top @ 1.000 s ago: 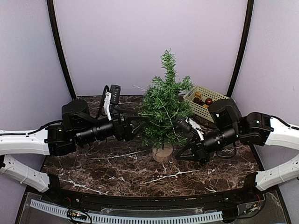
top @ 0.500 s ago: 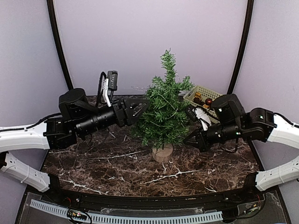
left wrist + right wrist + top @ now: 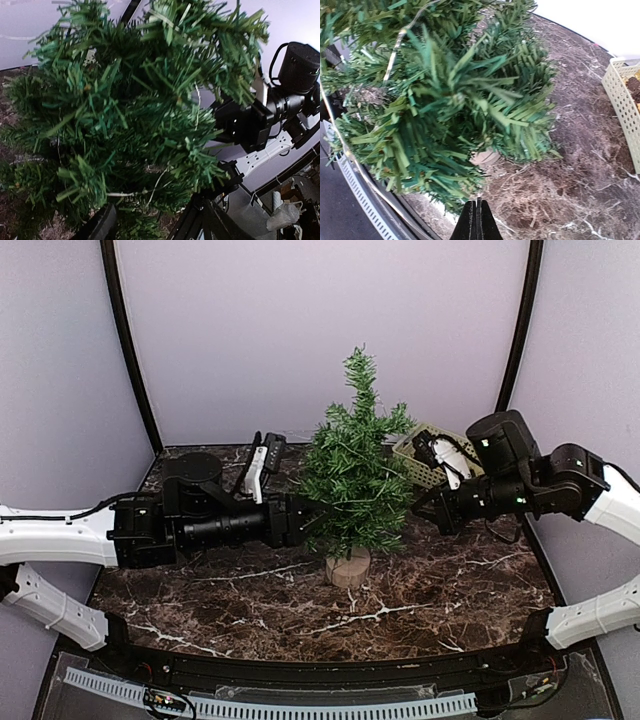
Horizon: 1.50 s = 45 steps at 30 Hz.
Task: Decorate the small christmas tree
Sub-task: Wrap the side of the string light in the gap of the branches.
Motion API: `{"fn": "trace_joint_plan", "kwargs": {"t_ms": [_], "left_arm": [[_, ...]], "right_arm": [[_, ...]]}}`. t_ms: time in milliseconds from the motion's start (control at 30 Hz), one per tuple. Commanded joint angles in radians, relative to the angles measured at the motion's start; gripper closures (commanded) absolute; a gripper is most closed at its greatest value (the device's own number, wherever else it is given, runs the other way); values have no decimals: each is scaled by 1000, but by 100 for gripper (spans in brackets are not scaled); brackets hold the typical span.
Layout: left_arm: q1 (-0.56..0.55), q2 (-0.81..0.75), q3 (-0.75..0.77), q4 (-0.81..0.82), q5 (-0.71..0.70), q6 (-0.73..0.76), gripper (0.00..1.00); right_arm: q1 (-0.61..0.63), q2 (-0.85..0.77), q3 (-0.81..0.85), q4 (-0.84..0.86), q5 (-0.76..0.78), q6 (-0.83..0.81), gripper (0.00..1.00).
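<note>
Since the left gripper sits with jaws partway apart in the low branches of the tree at the middle of the worktop and the right gripper is pinched shut just beside it, any sideways tug could tip it over.

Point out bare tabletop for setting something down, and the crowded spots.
Bare: the table marble between the stump base and the near edge, and to the right of that base. Crowded: beside the small christmas tree, where the left gripper sits in the left branches and the right gripper hangs by the right ones. The basket takes the back right corner.
</note>
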Motion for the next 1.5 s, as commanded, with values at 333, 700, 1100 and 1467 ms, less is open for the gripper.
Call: {"fn": "trace_joint_plan", "kwargs": {"t_ms": [333,700,1100,1467], "left_arm": [[-30,-89,-53,-90,-112,-27,19],[-30,-171,-96,-140,-131,-26,13],[-30,-263,-112,-192,-178,-7,9],[-29,-346,-118,-279,-194,-10,4]], "right_arm": [[-79,93,16,117,-22,-138,100],[-121,131,-76,241,-166,-145,100],[-120,-19,-160,205,-191,-79,56],[-123,-238,-239,130,-128,-10,2]]}}
